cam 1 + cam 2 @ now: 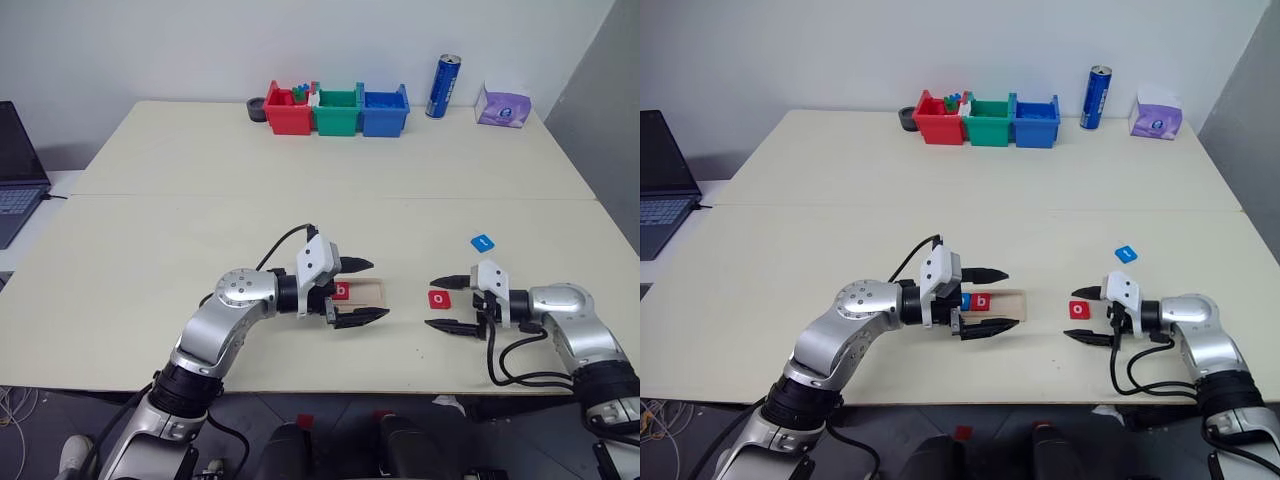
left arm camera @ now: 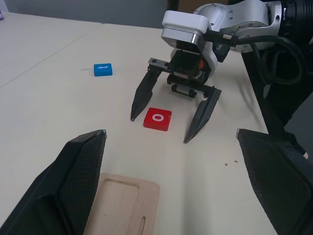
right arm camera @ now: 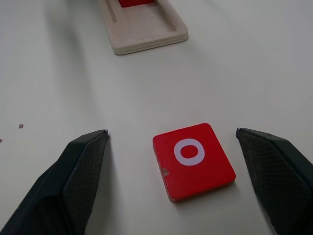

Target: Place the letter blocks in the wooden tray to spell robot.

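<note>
Count with me: you've got four letter blocks showing on the cream table. One red "o" block lies flat on the bare tabletop, a rounded-corner square tile with a white lowercase letter and a small chip on its near edge. One blue block sits further out on the table, well apart from the red one; its letter is too small to read. One red "b" block rests in the wooden tray, and there's a sliver of blue just beside it, half hidden by your left arm, so I can't read that one.

One tray, pale wood, long and narrow, with a shallow recessed groove and rounded corners. It looks layered along its edge.

Your right gripper has its two black fingers spread wide, released, one on each side of the "o" block and touching nothing. The fingers are tapered, with a fine cross-hatched texture on the pads.

Your left gripper hovers over the tray's open end, jaws also apart, empty.

At the far edge of the table: three plastic bins in a row, one red bin, one green bin, one blue bin, touching side by side. One tall blue can stands upright near them, and one purple tissue pack sits beyond it. One laptop is open at the left edge.
</note>
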Robot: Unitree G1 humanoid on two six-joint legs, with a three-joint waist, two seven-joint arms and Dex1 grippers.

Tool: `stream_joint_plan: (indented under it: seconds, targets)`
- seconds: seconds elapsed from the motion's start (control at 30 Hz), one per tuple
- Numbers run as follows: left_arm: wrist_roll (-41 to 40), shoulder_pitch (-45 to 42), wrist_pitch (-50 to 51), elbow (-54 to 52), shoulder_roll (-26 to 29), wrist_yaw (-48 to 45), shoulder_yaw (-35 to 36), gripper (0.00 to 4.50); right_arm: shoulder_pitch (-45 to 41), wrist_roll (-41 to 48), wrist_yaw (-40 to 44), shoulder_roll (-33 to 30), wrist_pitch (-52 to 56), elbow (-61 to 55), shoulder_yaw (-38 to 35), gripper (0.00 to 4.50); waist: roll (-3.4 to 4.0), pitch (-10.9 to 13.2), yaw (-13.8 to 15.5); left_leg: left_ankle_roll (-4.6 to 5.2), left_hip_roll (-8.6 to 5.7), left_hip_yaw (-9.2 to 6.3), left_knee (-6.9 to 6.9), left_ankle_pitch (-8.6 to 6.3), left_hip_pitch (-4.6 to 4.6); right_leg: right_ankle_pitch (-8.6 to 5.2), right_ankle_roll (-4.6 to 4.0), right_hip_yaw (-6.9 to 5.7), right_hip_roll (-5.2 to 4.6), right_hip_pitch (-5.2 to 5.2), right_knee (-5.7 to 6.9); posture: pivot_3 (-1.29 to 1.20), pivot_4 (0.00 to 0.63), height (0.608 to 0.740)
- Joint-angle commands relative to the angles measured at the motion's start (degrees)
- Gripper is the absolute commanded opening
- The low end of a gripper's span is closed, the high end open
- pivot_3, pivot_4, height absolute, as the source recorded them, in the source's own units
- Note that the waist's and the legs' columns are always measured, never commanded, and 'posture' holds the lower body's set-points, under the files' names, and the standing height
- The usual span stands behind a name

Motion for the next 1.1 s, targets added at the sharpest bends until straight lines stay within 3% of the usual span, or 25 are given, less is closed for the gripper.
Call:
stream_joint_plan:
  seconds: [0.03,0.1,0.33,0.57,0.7,0.9,1.1]
  targets:
    - [-1.2,-1.49,-0.69,-1.01,-0.17,-0.98,0.42,4.5,-1.2,-0.67,0.48,-1.14,-0.64,1.44,-0.82,4.29,0.0,0.0,0.0,0.0,0.0,0.0,0.0,0.0,0.0,0.0,0.0,0.0,0.0,0.0,0.0,0.0,0.15,0.74]
    - [-1.3,-1.65,-0.66,-0.91,-0.16,-1.5,0.46,4.5,-1.77,-0.81,0.65,-1.16,-0.98,2.44,-0.81,3.92,0.0,0.0,0.0,0.0,0.0,0.01,0.0,0.0,0.0,0.0,0.0,0.0,0.0,0.0,0.01,0.0,0.15,0.74]
    - [-2.2,-1.22,0.19,-1.68,0.38,-2.49,0.89,4.5,-3.19,-1.01,1.08,-1.3,-1.62,4.6,-0.72,1.44,0.0,0.0,-0.01,0.0,0.01,0.0,0.01,0.0,0.01,0.0,0.0,0.0,0.0,0.0,0.01,0.0,0.15,0.74]
    - [-3.09,-1.27,0.25,-1.41,1.43,-3.19,1.45,4.5,-4.13,-0.85,0.13,-0.79,-0.61,2.67,-1.08,1.45,0.0,0.0,-0.01,0.0,0.02,0.0,0.02,0.0,0.01,0.0,0.0,0.01,-0.01,0.0,0.02,0.0,0.15,0.74]
    - [-5.89,-4.27,1.59,2.03,4.15,-2.95,8.01,4.5,-4.61,2.11,-2.12,2.2,5.97,-5.94,-0.73,1.45,0.0,0.0,-0.27,0.0,0.03,-0.01,0.01,0.0,0.03,0.0,-0.01,0.01,0.02,-0.01,0.05,0.0,0.15,0.74]
    - [-10.02,-2.52,2.98,3.95,15.28,-9.24,16.63,4.5,-5.87,-1.31,-7.77,9.2,16.46,-17.16,6.55,1.45,0.01,0.02,-0.86,-0.01,0.18,-0.11,-0.1,0.0,0.1,0.01,-0.09,-0.07,0.17,-0.06,0.1,0.0,0.15,0.74]
    - [-7.84,4.82,-1.74,2.03,21.93,-14.18,17.13,4.5,-9.53,-4.76,-11.64,14.52,20.55,-16.11,11.59,1.45,0.02,0.06,-0.01,-0.02,0.13,-0.02,-0.08,0.0,-0.04,-0.01,-0.08,-0.05,-0.07,-0.12,-0.02,0.0,0.15,0.74]
